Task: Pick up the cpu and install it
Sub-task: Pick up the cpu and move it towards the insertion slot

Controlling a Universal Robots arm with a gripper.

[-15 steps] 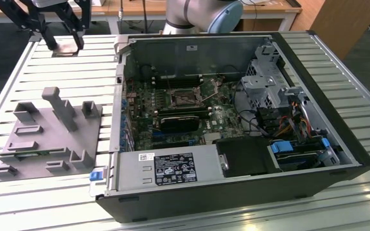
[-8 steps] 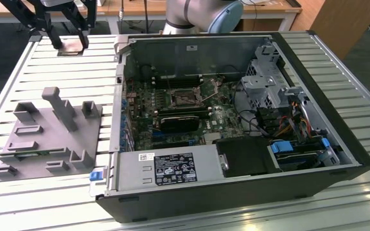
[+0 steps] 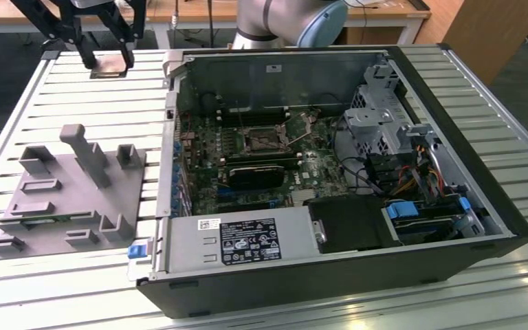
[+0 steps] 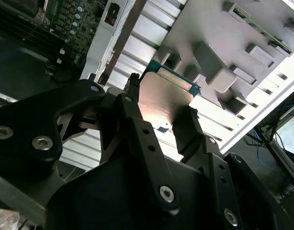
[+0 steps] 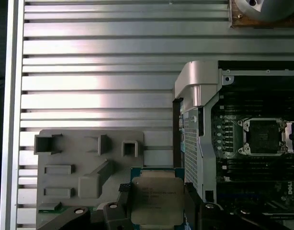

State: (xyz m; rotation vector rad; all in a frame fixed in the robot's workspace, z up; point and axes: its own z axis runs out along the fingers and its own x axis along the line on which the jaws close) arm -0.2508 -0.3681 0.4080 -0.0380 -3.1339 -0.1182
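- End effector [image 3: 108, 63] pinching the cpu [image 3: 110, 68] by two opposite edges, fingers [image 5: 191, 194] black.
- Cpu held clear above the slatted tabletop [image 3: 80, 103], silvery face up.
- Position: off the exterior view's left of the open computer case [image 3: 273, 69], beyond the grey tray [image 3: 71, 185].
- Motherboard socket [image 3: 266, 141] inside the case, well apart from the cpu.

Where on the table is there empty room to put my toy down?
Bare slats of the table lie in front of the grey tray, toward the camera, and between the tray and the gripper holding the cpu. Another strip runs along the computer case on the exterior view's right. Inside the case it is crowded with boards and cables.
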